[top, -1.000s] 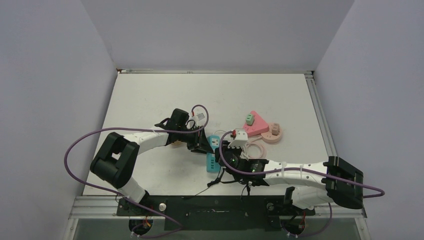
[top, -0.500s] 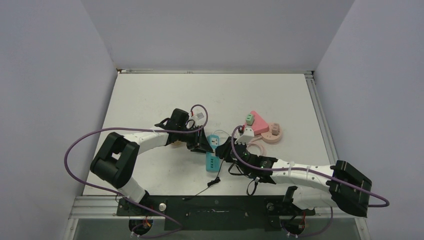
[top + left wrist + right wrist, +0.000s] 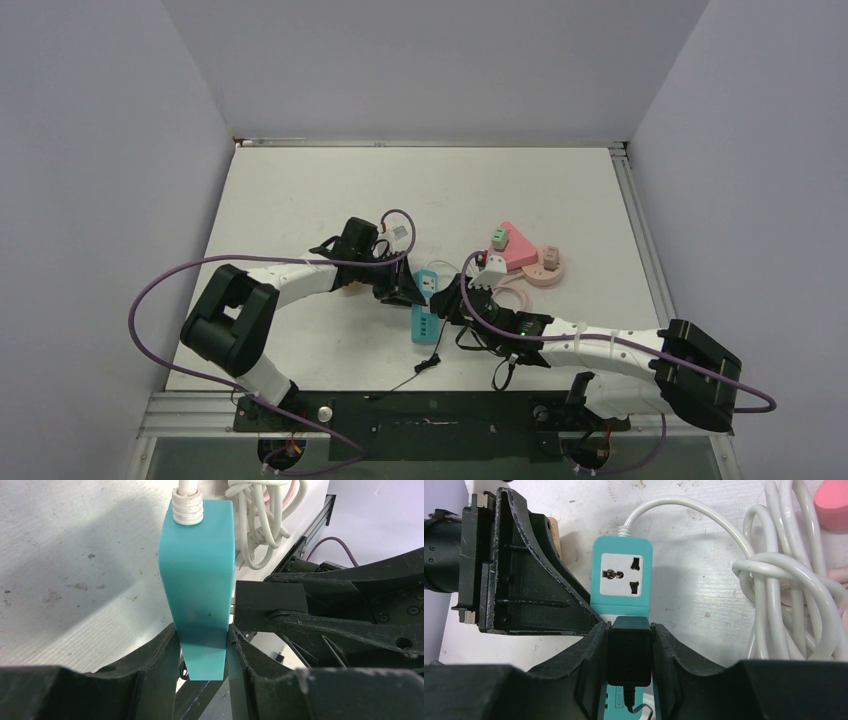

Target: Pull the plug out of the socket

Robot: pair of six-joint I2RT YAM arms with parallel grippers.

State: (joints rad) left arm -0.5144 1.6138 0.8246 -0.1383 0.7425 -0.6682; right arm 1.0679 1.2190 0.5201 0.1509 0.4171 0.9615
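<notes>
Reaching farther: right fingers [image 3: 589, 667] around plug [image 3: 630, 650]

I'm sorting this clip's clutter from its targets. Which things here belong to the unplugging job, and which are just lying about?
In the job: teal plastic power strip, clamped by the left gripper; black boxy plug, clamped by the right gripper; the strip's white coiled cord.
Lying about: pink triangular block; pink round disc.
</notes>
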